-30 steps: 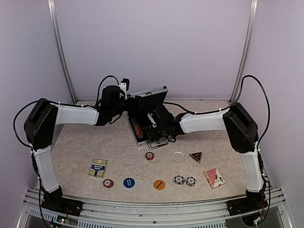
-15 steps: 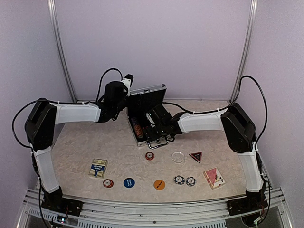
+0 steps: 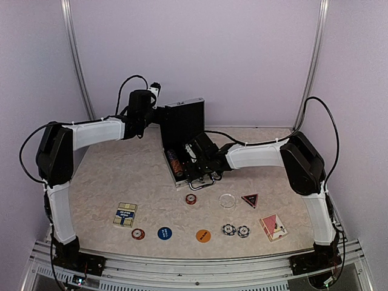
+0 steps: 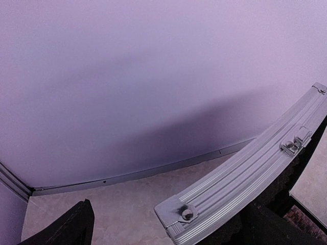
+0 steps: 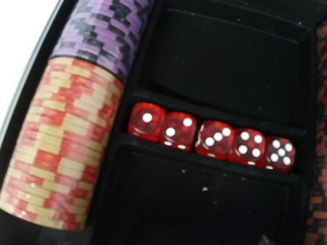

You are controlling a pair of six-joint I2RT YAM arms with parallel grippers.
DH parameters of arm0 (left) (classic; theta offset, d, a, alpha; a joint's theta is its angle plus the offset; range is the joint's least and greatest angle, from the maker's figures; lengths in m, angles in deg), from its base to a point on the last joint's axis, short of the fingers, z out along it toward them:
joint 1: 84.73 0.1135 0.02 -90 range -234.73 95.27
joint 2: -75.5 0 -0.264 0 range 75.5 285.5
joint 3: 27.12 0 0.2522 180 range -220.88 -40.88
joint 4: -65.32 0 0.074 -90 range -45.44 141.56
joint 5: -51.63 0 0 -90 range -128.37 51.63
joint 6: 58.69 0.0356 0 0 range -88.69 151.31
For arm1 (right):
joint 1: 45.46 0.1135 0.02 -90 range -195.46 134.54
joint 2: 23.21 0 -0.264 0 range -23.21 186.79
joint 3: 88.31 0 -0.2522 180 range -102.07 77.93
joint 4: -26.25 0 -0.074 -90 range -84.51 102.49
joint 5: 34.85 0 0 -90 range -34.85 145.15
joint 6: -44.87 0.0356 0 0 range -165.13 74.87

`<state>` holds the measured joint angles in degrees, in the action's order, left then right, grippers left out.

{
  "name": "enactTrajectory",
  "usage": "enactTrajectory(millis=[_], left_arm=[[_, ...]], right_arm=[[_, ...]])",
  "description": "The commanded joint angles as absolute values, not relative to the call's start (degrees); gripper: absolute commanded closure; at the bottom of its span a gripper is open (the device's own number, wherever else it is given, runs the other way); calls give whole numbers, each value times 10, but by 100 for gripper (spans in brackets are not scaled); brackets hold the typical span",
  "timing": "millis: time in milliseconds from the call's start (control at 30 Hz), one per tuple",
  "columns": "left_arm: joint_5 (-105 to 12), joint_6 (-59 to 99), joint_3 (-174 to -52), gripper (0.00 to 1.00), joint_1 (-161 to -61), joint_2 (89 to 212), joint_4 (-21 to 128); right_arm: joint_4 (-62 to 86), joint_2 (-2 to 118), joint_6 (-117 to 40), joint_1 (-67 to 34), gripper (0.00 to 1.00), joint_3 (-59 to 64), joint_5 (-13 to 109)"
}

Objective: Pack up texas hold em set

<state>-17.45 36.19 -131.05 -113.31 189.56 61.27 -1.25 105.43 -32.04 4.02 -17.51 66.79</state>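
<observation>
The silver briefcase lies open mid-table with its lid standing nearly upright. My left gripper is open at the lid's left edge; in the left wrist view the ribbed silver lid rim runs between its dark fingertips. My right gripper reaches down into the case, fingers apart and out of its own wrist view, holding nothing. That view shows a red-and-cream chip stack, purple chips, several red dice and black lined compartments.
In front of the case lie a red chip, a clear disc and a dark triangle. Nearer me sit a blue-yellow deck, another chip, blue and orange discs, two striped chips and a red deck.
My left gripper has risen and swung the lid from a low forward lean to nearly upright. The right arm has stayed in the case.
</observation>
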Motion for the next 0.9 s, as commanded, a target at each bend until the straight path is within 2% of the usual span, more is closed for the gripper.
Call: enactTrajectory(millis=[0, 400, 867], left_arm=[[-175, 342, -1352, 1, -1112, 1913, 615], [-196, 337, -1252, 1, -1150, 1848, 684], [-211, 322, -1193, 1, -1189, 1813, 702]], right_arm=[[-57, 1084, -324, 50, 20, -173, 644], [-59, 1077, -324, 50, 20, -177, 646], [-52, 1056, -317, 50, 20, -162, 650]])
